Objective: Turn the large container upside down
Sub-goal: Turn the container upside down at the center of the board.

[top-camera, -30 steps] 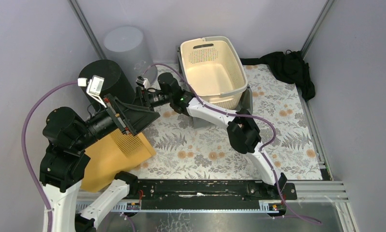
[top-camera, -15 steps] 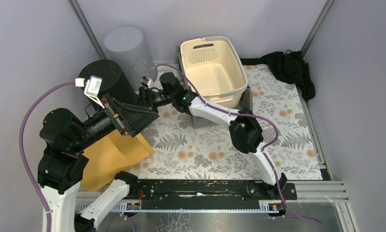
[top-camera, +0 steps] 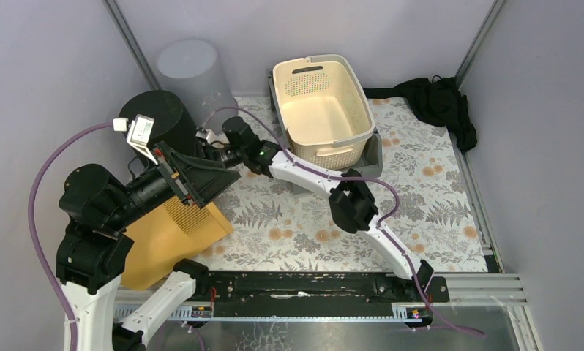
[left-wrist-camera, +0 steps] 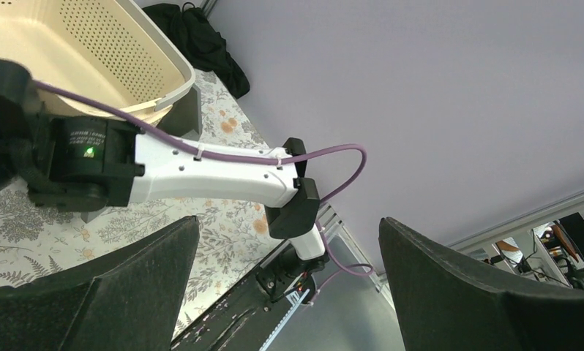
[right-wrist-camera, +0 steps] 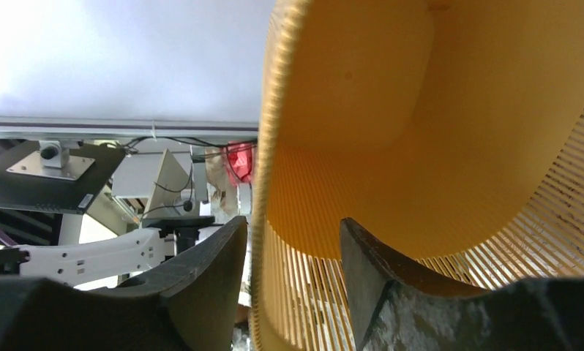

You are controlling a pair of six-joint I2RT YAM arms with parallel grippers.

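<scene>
Your flip is barely begun: the yellow container (top-camera: 173, 235) lies tilted on the tabletop (top-camera: 428, 197), well left of the cream basket (top-camera: 326, 110), not yet inverted. The right gripper (right-wrist-camera: 290, 223) straddles its rim, fingers apart, seemingly not pinching. The left gripper (left-wrist-camera: 289, 221) gapes empty. No writing is legible.

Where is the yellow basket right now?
The yellow basket sits near-left in the top view, partly under the left arm, by the black bin; its rim runs between the fingers of the right gripper.
</scene>
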